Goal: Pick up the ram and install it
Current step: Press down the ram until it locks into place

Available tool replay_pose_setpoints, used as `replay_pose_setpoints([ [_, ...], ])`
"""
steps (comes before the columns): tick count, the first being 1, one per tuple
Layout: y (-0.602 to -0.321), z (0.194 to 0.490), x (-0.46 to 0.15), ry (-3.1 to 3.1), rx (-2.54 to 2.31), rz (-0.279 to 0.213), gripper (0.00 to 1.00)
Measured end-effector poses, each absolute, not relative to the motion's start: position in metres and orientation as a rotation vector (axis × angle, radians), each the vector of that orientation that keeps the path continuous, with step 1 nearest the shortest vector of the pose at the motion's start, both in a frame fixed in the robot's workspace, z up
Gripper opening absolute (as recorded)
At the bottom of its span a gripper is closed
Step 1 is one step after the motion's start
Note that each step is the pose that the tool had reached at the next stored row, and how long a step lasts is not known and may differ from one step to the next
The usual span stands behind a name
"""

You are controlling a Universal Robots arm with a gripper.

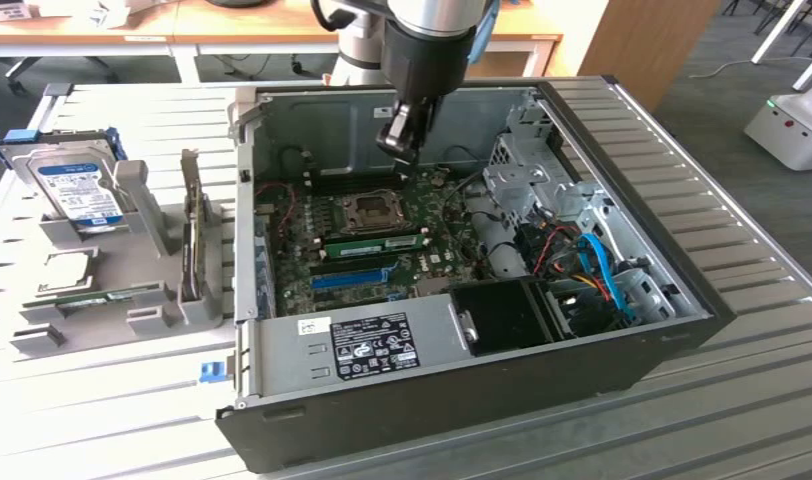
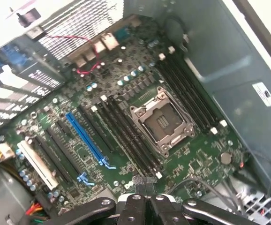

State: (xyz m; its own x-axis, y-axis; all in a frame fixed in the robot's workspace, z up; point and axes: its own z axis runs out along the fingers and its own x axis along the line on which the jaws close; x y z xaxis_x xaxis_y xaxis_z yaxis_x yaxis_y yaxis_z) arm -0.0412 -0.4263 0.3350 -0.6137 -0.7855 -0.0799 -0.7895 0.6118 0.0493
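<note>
One black two-finger gripper [image 1: 401, 143], clenched on nothing, hangs above the green motherboard [image 1: 379, 235] inside the open black computer case [image 1: 646, 340]. At frame centre, a green ram stick [image 1: 375, 242] sits seated beside the processor socket [image 1: 374, 208].

Green motherboard [image 2: 140, 89] with a blue slot [image 2: 86, 136] and a white slot [image 2: 37, 164]. Black case [image 1: 646, 350] with grey metal interior. Blue-labelled silver hard drive [image 1: 75, 190] in a grey holder [image 1: 146, 205]. Desk [image 1: 766, 400] ribbed pale grey. Black tool [image 1: 399, 140].

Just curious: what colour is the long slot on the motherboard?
Blue long slot, clearest in the wrist view.
</note>
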Motion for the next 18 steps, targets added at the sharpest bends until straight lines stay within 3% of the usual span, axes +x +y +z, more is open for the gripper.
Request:
replay_pose_setpoints([
  [18, -0.4263, 0.3345, -0.0412, 2.925, -0.962, 0.111, 0.11],
])
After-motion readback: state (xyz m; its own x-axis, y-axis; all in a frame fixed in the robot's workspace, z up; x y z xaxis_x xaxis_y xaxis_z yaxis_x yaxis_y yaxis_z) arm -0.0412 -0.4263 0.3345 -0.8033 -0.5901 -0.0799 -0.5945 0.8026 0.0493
